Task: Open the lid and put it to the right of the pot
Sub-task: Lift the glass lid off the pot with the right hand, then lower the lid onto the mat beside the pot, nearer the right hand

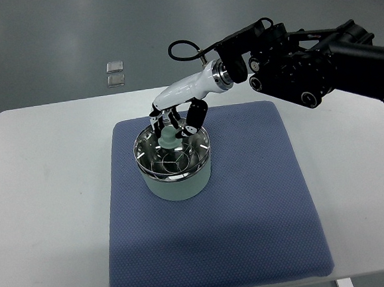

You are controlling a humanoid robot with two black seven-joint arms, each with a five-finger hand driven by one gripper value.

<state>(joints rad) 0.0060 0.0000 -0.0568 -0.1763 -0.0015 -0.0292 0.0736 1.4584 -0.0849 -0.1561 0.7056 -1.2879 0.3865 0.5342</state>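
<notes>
From my seat I see the right hand (175,121) reaching in from the right edge, its black arm (318,60) giving way to a white forearm shell (191,85) that slopes down toward the pot (175,170). The fingers (195,116) point downward and are gathered around the pale green knob (168,137) at the centre of the glass lid (173,151); they sit right at the knob on its far side and flanks, but I cannot tell from this angle whether they actually pinch it or only surround it. The lid lies directly under the fingertips, seated flat in the pot's shiny rim, so it is not yet off. The pot itself, pale-walled with a metal band at the top, stands just below and slightly nearer me than the fingers, on the far left part of a blue mat (252,232). The mat stretches away from the fingers toward me and to the right, lying on the white table (38,215). Well beyond the fingers, to their left on the grey floor, lie two small square tiles (114,73).
</notes>
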